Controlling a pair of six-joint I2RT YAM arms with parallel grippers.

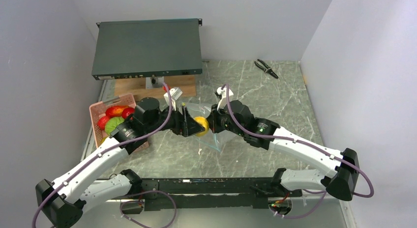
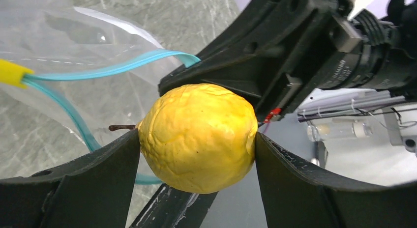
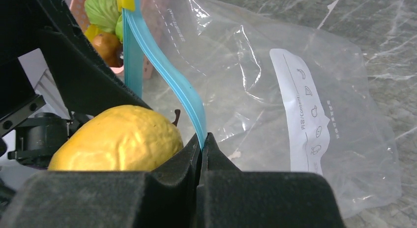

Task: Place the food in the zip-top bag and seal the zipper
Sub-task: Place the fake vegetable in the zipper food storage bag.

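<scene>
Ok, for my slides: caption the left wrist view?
Left gripper holds a yellow fruit at the mouth of the clear zip-top bag, its teal zipper open.

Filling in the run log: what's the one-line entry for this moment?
left tool: grips yellow fruit | right tool: shut on zipper | zip-top bag: mouth open | pink basket: more food

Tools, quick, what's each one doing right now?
Left tool: closed on the yellow fruit.
Right tool: closed, pinching the teal zipper of the zip-top bag.
</scene>
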